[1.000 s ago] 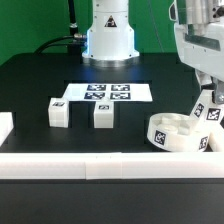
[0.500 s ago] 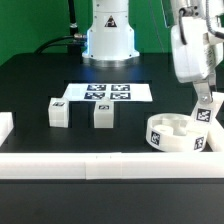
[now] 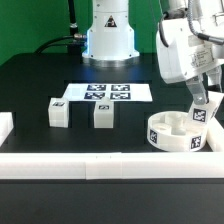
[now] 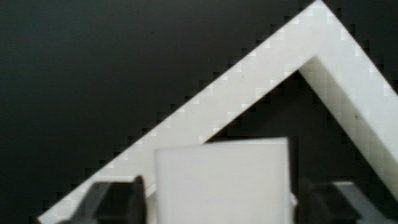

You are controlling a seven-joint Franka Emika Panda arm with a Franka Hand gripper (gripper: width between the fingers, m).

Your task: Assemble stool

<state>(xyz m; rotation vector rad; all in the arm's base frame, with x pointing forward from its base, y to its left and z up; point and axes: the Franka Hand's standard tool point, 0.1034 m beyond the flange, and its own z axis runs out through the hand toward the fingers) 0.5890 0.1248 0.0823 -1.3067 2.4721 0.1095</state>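
The round white ring-shaped seat (image 3: 176,133) lies at the exterior view's right, near the front rail. My gripper (image 3: 198,103) is opening around a white leg block (image 3: 201,114) with a tag on it, tilted, low over the seat's right side. I cannot tell whether block and seat touch. Two more leg blocks (image 3: 58,111) (image 3: 102,114) stand on the black table, left of centre. In the wrist view the block (image 4: 217,175) fills the space between the dark fingers (image 4: 116,200) of the gripper (image 4: 219,208).
The marker board (image 3: 107,92) lies flat behind the two blocks. A long white border rail (image 3: 100,163) runs along the front, with a short white piece (image 3: 5,126) at the left edge. The robot base (image 3: 108,35) stands at the back. White rails meet in a corner (image 4: 294,70) below the wrist.
The arm has swung towards the exterior view's left and turned. The leg block in the gripper has turned but is still tilted, and has moved slightly left over the seat.
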